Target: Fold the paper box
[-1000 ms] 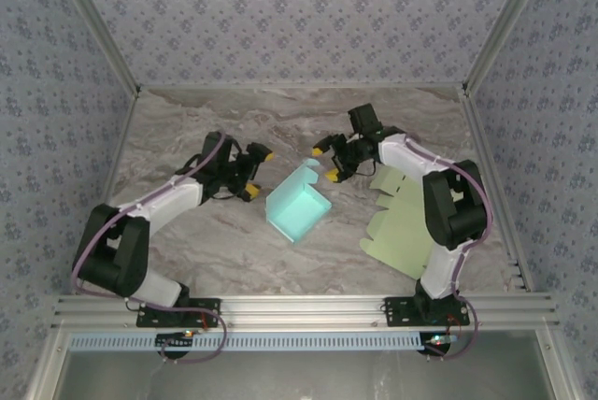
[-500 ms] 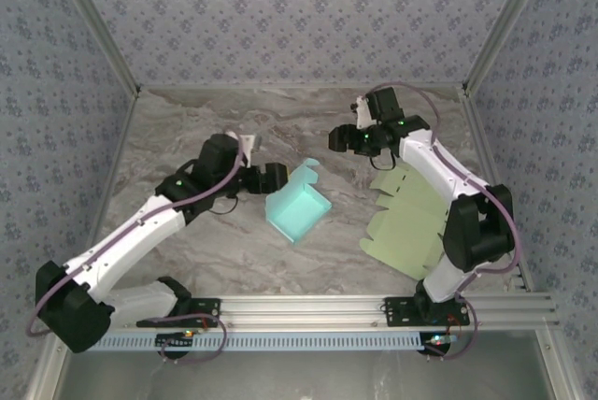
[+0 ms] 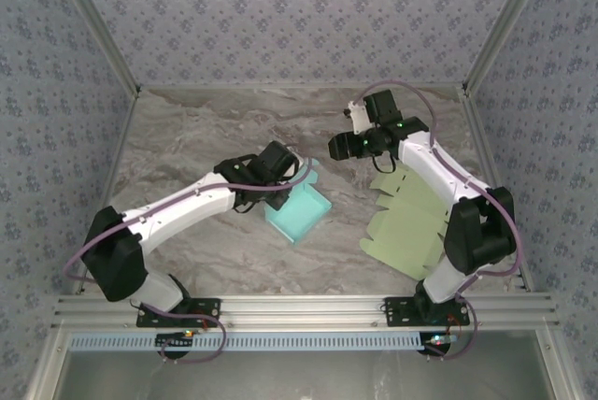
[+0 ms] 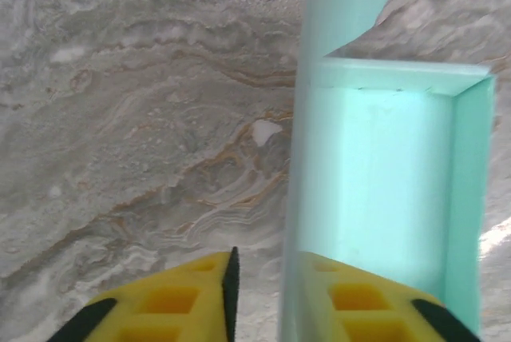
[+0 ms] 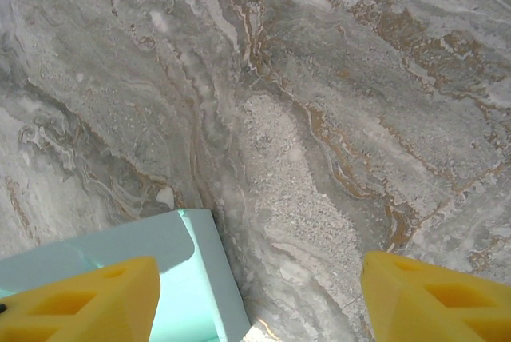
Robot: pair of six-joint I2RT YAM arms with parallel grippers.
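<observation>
Left hand (image 4: 267, 260) straddles the box (image 4: 375, 182) wall, grip uncertain; right hand (image 5: 255, 282) released, partly cut off.

Mint box (image 3: 299, 209); grey-brown marbled table (image 3: 187, 138); pale-green sheet (image 3: 407, 228).

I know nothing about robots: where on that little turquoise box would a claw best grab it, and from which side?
Probably by one of the thin upright walls of the turquoise box, coming down from above its open top. The walls stand up like blades, so two fingers can straddle one, inside and outside. The left gripper is placed just so, with a finger on each side of a wall.
</observation>
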